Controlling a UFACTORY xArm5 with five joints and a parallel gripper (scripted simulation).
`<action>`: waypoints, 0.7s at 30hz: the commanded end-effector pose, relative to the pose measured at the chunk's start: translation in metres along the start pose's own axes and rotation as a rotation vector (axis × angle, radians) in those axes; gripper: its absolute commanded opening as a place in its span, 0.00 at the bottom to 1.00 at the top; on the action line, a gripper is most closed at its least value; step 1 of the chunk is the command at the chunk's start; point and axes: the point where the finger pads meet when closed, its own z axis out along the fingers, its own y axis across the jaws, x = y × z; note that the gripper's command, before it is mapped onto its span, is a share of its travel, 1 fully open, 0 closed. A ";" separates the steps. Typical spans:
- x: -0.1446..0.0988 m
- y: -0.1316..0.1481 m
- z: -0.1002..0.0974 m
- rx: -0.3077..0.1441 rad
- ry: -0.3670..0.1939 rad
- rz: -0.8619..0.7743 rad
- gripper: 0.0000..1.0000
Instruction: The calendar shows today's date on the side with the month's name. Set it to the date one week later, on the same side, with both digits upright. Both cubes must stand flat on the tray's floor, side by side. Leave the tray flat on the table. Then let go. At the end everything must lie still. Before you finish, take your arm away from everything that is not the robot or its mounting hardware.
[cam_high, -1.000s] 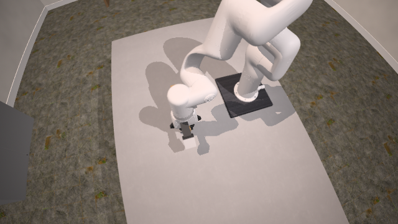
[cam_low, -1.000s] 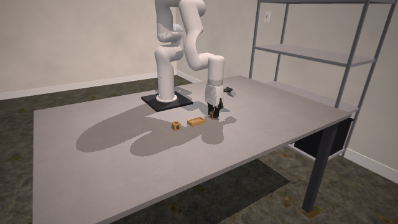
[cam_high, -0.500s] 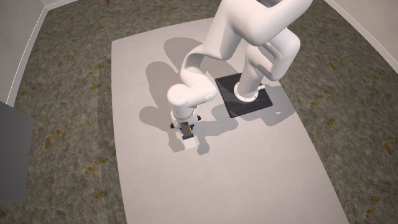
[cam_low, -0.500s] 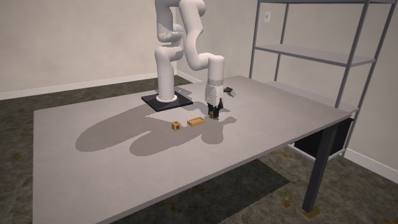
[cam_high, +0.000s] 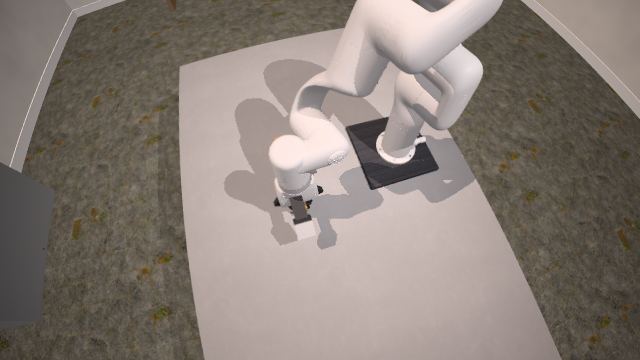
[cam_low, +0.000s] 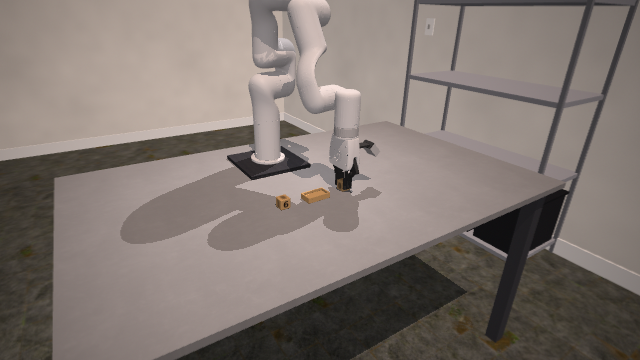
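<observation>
In the exterior view an empty wooden tray [cam_low: 315, 195] lies flat on the table. A wooden cube [cam_low: 283, 202] showing a 6 stands on the table just left of the tray. My gripper [cam_low: 343, 185] points straight down just right of the tray and is shut on a second wooden cube [cam_low: 340, 185], low at the table top. In the top view my gripper [cam_high: 299, 206] is seen from above; my wrist hides the tray and both cubes there, only an orange speck shows.
My black base plate [cam_low: 268, 163] is behind the tray. A metal shelf rack [cam_low: 505, 85] stands at the table's right end. A dark cabinet [cam_high: 20, 250] stands off the table at the left.
</observation>
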 end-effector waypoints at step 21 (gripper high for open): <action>0.000 0.001 -0.084 -0.003 0.001 0.000 0.29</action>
